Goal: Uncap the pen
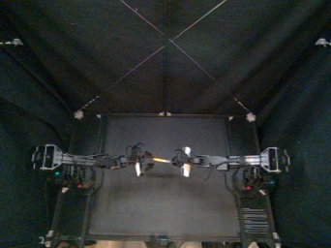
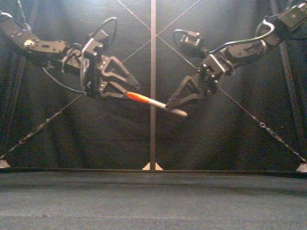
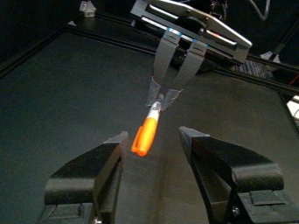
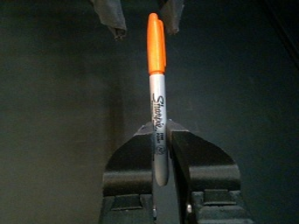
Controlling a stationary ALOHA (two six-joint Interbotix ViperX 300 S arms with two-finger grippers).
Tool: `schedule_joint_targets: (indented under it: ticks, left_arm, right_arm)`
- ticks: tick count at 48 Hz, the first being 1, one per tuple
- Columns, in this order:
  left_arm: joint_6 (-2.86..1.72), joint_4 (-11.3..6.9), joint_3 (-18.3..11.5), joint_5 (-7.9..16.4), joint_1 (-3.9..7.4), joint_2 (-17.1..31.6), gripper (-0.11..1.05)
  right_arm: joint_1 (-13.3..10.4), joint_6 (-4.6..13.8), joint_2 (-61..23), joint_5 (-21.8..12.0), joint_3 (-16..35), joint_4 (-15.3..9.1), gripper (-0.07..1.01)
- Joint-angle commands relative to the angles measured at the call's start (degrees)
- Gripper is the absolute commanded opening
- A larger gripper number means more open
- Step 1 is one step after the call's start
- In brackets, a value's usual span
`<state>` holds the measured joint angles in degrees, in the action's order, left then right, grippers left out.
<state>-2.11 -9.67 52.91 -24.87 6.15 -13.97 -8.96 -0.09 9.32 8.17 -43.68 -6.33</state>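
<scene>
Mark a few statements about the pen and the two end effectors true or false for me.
1. The right end effector is shut on the pen. True.
2. The orange cap is already off. False: it sits on the pen's end.
3. The pen lies on the table. False: it is held in the air above it.
4. The left end effector has its jaws open, one on either side of the orange cap. True.
</scene>
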Motion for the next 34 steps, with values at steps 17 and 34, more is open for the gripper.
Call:
schedule_joint_targets:
  ticks: [17,34]
  left_arm:
    - [-0.26,-0.09,-1.76,-0.62,0.0,-0.53,0.45]
    - [-0.62,-0.09,0.35,-0.62,0.09,-2.64,0.4]
  right_arm:
    - [1.05,0.09,0.97,1.76,1.23,-1.05,0.4]
    - [0.7,0.26,1.32,1.58,0.18,-1.05,0.4]
